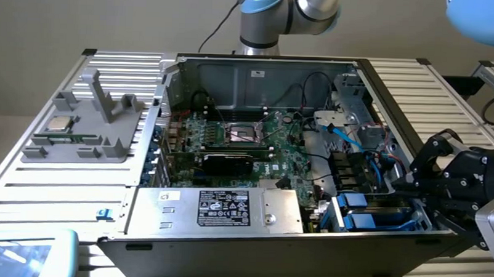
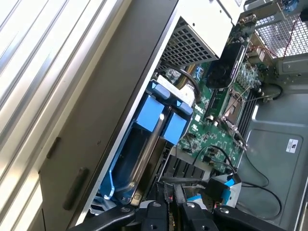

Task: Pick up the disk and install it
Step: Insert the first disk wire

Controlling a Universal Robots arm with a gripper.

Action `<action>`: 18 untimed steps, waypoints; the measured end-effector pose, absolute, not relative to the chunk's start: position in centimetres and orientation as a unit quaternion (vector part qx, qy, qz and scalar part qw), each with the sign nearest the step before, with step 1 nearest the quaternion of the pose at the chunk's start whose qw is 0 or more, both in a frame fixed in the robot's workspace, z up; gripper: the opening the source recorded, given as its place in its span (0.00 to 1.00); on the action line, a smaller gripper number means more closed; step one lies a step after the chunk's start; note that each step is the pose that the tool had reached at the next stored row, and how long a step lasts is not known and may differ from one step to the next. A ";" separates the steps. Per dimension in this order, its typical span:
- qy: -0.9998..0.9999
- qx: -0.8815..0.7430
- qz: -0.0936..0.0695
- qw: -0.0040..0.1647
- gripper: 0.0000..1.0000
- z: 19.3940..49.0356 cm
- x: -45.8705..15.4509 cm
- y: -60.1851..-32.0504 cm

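The disk (image 1: pixel 367 218) stands on edge in the drive bay at the front corner of the open computer case, on the exterior view's right, its bright blue carrier frame facing up. In the wrist view the disk (image 2: pixel 148 150) shows as a grey metal edge between blue frame pieces. My gripper (image 1: pixel 412 183) hangs just to the right of that bay, over the case wall. Its fingers (image 2: pixel 156 214) stand almost together at the disk's near end, so my gripper (image 2: pixel 171 208) is shut. Whether they touch or pinch any part of the disk is hidden.
A silver power supply (image 1: pixel 228 208) with a black-and-white label sits beside the bay. The motherboard (image 1: pixel 247 138) and blue cables (image 1: pixel 346 134) fill the case behind. A grey fixture (image 1: pixel 82 136) holding a small silver chip (image 1: pixel 58 122) lies on the ribbed table at the exterior view's left.
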State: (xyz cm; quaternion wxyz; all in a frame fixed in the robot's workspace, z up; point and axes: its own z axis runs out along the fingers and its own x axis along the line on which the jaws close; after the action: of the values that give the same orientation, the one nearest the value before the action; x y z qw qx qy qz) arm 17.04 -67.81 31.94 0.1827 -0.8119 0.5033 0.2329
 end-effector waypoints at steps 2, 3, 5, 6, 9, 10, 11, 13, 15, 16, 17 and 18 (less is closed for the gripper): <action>0.503 -0.812 0.232 0.182 0.16 32.2 17.0 -67.8; 0.504 -0.812 0.231 0.181 0.16 32.5 17.0 -67.7; 0.504 -0.813 0.229 0.180 0.16 33.1 17.0 -67.6; 0.504 -0.814 0.228 0.179 0.16 33.3 16.9 -67.6; 0.505 -0.816 0.222 0.175 0.16 33.9 16.9 -67.4; 0.505 -0.816 0.219 0.173 0.16 34.0 16.9 -67.3; 0.506 -0.817 0.216 0.171 0.16 34.1 16.9 -67.2; 0.507 -0.820 0.209 0.167 0.16 34.3 16.9 -67.1; 0.507 -0.822 0.201 0.163 0.16 34.4 16.9 -66.9; 0.508 -0.823 0.197 0.161 0.16 34.5 16.8 -66.8; 0.508 -0.824 0.194 0.160 0.16 34.6 16.8 -66.7; 0.508 -0.825 0.190 0.158 0.16 34.7 16.8 -66.6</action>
State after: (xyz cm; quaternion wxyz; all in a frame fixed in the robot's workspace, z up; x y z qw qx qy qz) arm 16.81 -66.55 34.74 0.1582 -0.8251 0.5079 0.1904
